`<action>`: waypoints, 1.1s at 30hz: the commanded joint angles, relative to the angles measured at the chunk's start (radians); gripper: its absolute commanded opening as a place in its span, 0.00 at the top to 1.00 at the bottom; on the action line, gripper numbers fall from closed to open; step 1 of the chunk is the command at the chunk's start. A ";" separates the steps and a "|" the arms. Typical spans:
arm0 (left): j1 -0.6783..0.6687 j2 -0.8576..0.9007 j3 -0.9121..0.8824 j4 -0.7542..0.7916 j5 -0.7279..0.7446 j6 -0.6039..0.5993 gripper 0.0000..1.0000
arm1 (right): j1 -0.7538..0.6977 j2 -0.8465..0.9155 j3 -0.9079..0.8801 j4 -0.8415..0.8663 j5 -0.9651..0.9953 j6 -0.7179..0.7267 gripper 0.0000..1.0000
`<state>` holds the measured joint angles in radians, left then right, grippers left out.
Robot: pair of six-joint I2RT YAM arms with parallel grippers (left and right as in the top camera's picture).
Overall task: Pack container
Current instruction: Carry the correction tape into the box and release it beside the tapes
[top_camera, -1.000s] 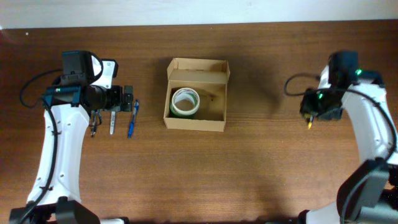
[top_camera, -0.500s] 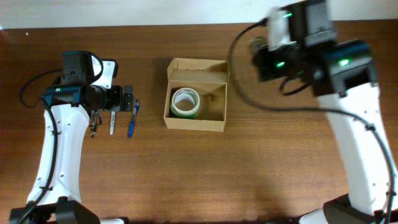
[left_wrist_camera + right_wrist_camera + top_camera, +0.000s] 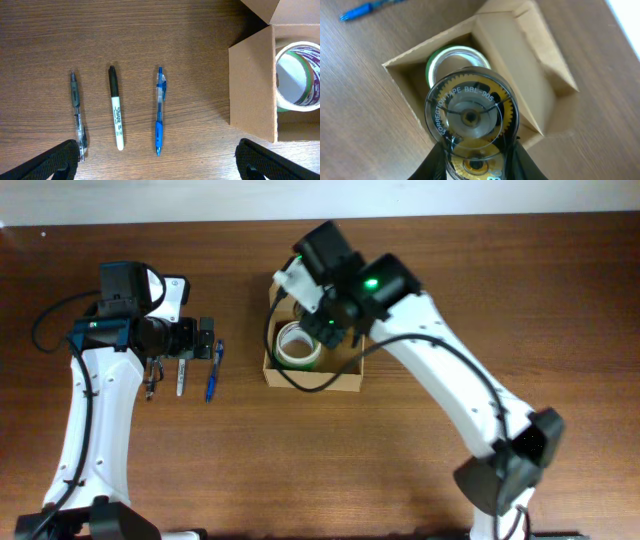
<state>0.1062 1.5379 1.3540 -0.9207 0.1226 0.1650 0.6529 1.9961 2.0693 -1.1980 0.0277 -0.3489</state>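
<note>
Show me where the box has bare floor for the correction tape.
Bare floor lies in the container between the tape roll and its right wall. The left half is taken by the roll. The right gripper holds the correction tape above it.

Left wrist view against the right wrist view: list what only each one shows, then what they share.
Only the left wrist view: a black marker and a dark clear pen lying on the table, plus the open left gripper.
Only the right wrist view: a correction tape dispenser clamped in the right gripper, over the container.
Both: the container, the tape roll inside it, the blue pen and the wooden table.
</note>
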 commanded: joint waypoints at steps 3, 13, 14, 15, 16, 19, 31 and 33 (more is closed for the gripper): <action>0.004 0.006 0.022 -0.001 0.000 0.013 0.01 | 0.020 0.086 0.010 0.035 0.011 -0.063 0.96; 0.004 0.006 0.022 -0.001 0.000 0.013 0.01 | 0.012 0.143 0.011 0.035 0.062 0.373 0.96; 0.004 0.006 0.022 -0.001 0.000 0.013 0.01 | 0.013 0.143 0.011 0.026 0.089 0.508 0.96; 0.004 0.006 0.022 -0.001 0.000 0.013 0.01 | 0.012 0.143 0.011 0.016 0.108 0.615 0.96; 0.004 0.006 0.022 -0.001 0.000 0.013 0.01 | 0.012 0.143 0.011 0.005 0.122 0.733 0.96; 0.004 0.006 0.022 -0.001 0.000 0.013 0.01 | 0.012 0.144 0.011 -0.002 0.125 0.953 0.96; 0.004 0.006 0.022 -0.001 0.000 0.013 0.01 | -0.060 0.145 -0.019 -0.020 0.142 1.253 0.96; 0.004 0.006 0.022 -0.001 0.000 0.013 0.01 | -0.078 0.145 -0.039 -0.017 0.139 1.252 0.96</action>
<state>0.1062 1.5379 1.3540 -0.9207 0.1226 0.1650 0.6075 2.1441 2.0609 -1.2171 0.1379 0.8364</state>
